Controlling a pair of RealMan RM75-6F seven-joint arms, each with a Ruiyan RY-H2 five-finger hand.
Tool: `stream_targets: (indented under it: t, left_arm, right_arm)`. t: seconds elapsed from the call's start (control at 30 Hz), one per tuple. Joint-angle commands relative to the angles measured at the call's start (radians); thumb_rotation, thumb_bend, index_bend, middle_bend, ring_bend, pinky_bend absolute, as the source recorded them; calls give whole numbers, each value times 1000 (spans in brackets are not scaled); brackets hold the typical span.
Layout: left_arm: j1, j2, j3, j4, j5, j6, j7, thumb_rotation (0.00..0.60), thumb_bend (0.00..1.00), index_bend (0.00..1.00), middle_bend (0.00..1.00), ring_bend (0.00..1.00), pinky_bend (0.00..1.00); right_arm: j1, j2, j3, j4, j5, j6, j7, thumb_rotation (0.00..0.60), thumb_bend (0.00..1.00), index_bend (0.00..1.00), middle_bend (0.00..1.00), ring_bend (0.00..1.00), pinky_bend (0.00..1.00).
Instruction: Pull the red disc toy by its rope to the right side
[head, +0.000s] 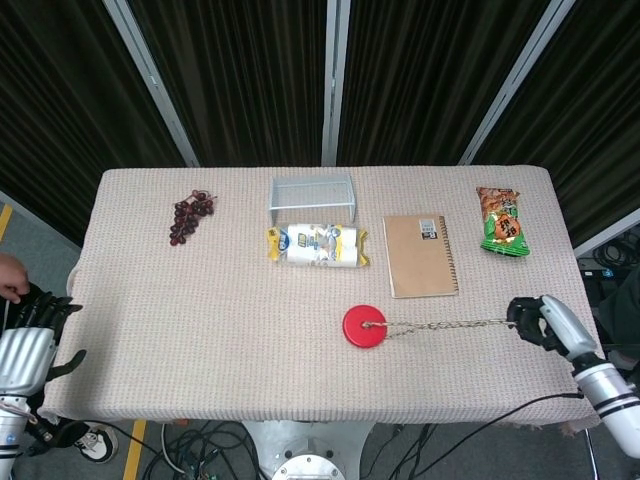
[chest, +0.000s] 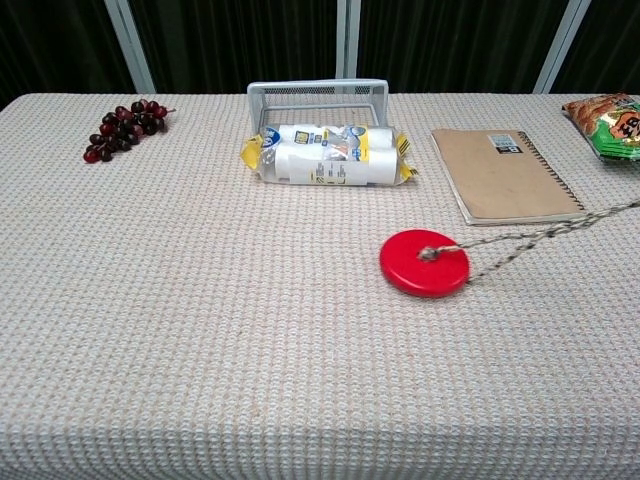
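The red disc toy (head: 363, 326) (chest: 424, 263) lies flat on the tablecloth, right of the middle. Its braided rope (head: 446, 324) (chest: 540, 235) runs taut from the disc's centre to the right. My right hand (head: 535, 322) grips the rope's far end near the table's right edge; only the head view shows this hand. My left hand (head: 28, 340) hangs off the table's left edge, holding nothing, fingers pointing forward and slightly apart.
A brown notebook (head: 421, 256) lies just behind the rope. A wrapped pack (head: 314, 245) sits in front of a wire tray (head: 311, 194). Grapes (head: 188, 215) lie at the back left, a green snack bag (head: 499, 222) at the back right.
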Motion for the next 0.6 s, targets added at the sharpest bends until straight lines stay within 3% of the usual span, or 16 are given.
stream_targets:
  t: [0.03,0.37,0.6]
  left_arm:
    - [-2,2,-1,-8,1,0,7,600,208,247,154,74,171]
    - [-8,4,0,-27,1,-7,32,600,207,247,154,74,171]
    - [-9,3,1,-28,-1,-8,33,600,208,246,154,74,171]
  right_arm:
    - [-69,9,-1,88,43,49,103,600,1000,972,824,809,795]
    - [-149,-14,69,258,158,52,309,600,1000,973,824,809,795]
    - [-190,-57,186,276,340,54,279,600,1000,976,824,809,795]
